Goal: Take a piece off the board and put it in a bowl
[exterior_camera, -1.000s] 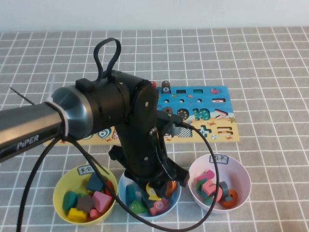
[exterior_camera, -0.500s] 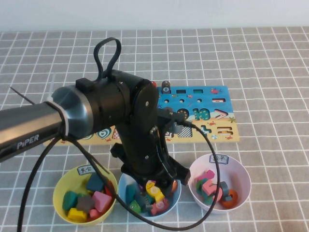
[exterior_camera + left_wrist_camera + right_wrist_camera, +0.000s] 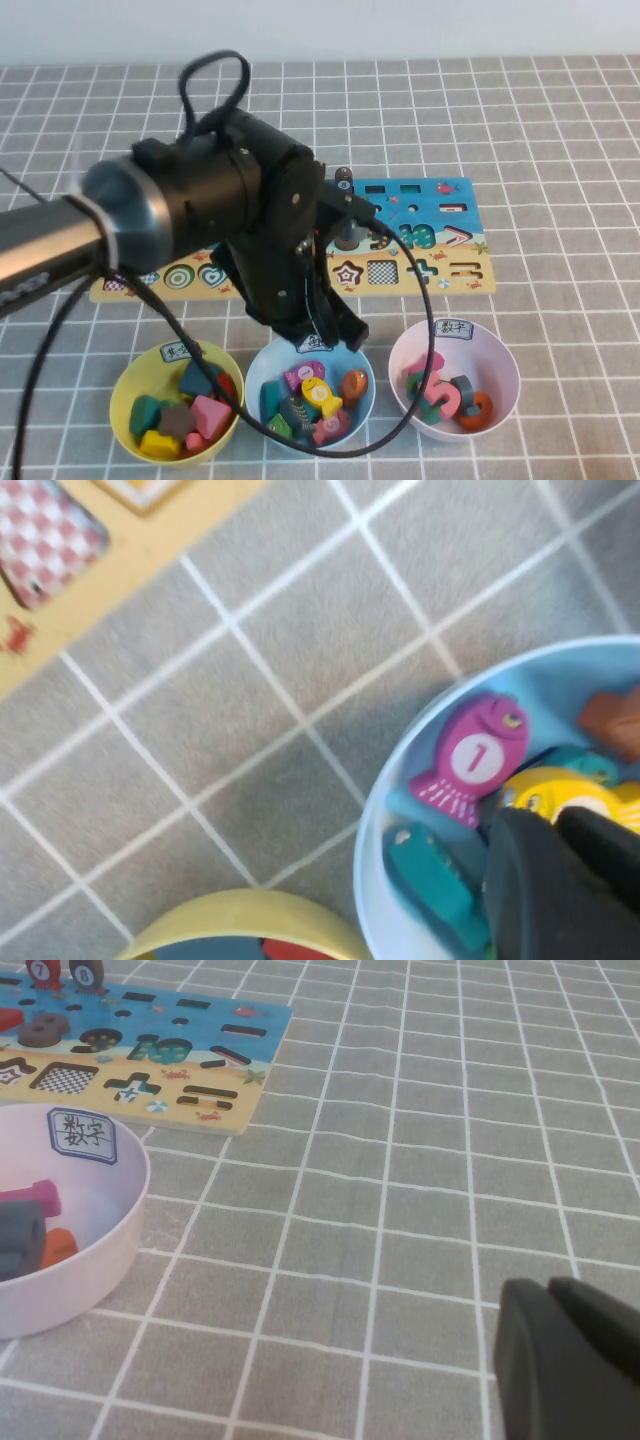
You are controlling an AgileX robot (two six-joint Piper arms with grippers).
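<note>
The yellow fish piece (image 3: 319, 396) lies in the light blue bowl (image 3: 256, 372) among other pieces. In the left wrist view it (image 3: 560, 792) sits next to a pink fish (image 3: 470, 760) inside the bowl's rim (image 3: 375, 820). My left gripper (image 3: 565, 840) hangs just above the bowl, shut and empty. In the high view it is in plain sight. The board (image 3: 440, 270) lies behind the bowls and also shows in the right wrist view (image 3: 150, 1060). My right gripper (image 3: 550, 1295) is shut and empty over the bare mat, out of the high view.
A yellow bowl (image 3: 130, 385) with several pieces stands left of the blue one. A pinkish-white bowl (image 3: 500, 365) stands to its right and also shows in the right wrist view (image 3: 120, 1220). A dark fish peg (image 3: 344, 181) stands at the board's far edge. My left arm covers the board's left half.
The yellow fish came into view lying in the blue bowl. My left arm has since risen and drawn back toward the board, leaving it there.
</note>
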